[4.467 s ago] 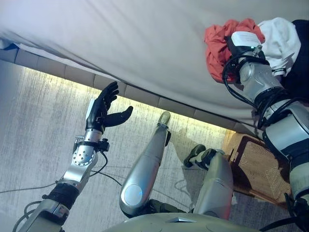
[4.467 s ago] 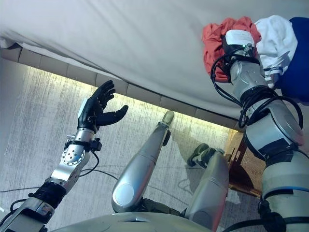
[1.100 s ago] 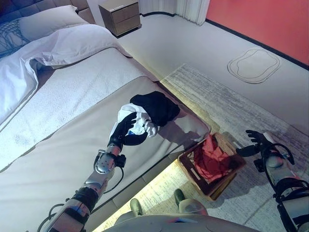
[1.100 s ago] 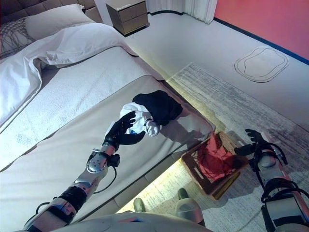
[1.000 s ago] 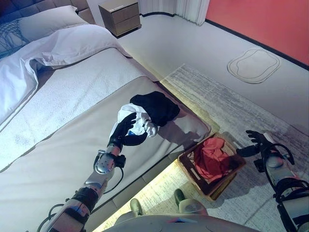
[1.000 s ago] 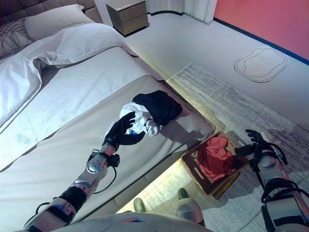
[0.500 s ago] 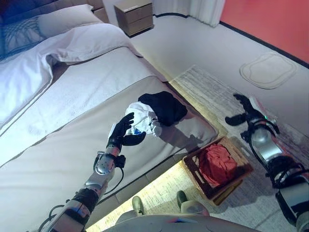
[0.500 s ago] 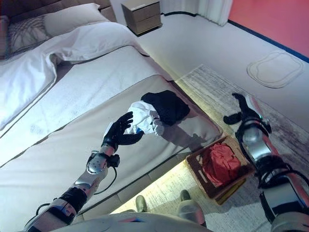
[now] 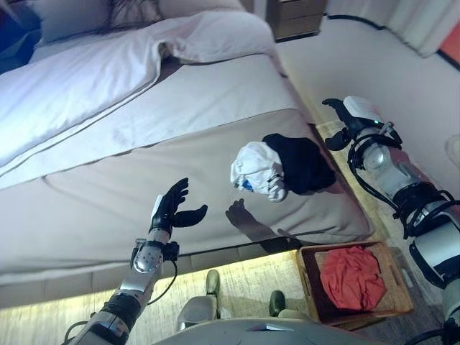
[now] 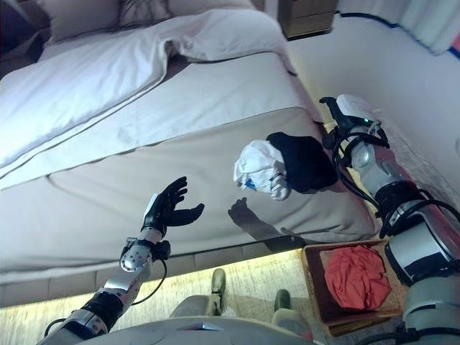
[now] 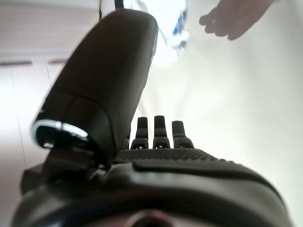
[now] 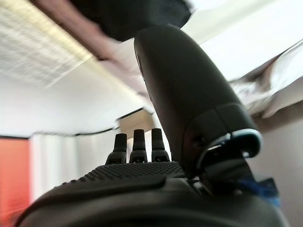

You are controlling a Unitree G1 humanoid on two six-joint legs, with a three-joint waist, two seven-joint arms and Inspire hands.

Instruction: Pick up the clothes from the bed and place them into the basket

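A white garment (image 9: 256, 169) and a black garment (image 9: 299, 162) lie bunched together on the grey bed (image 9: 136, 190) near its right corner. A red garment (image 9: 353, 276) fills the wicker basket (image 9: 310, 287) on the floor below that corner. My left hand (image 9: 171, 208) hovers open over the bed's front edge, well left of the clothes, holding nothing. My right hand (image 9: 341, 121) is open in the air just right of the black garment, with nothing in it. The wrist views show straight fingers (image 11: 162, 129) on the left hand and straight fingers (image 12: 135, 140) on the right hand.
White duvet and pillows (image 9: 108, 65) cover the far half of the bed. A wooden nightstand (image 10: 309, 16) stands at the back right. A pale rug (image 9: 244, 284) with a lit strip runs along the bed's foot beside the basket.
The camera has swung left and the whole picture has shifted. My right hand has risen from beside the basket to near the black garment. My left hand sits farther from the white garment.
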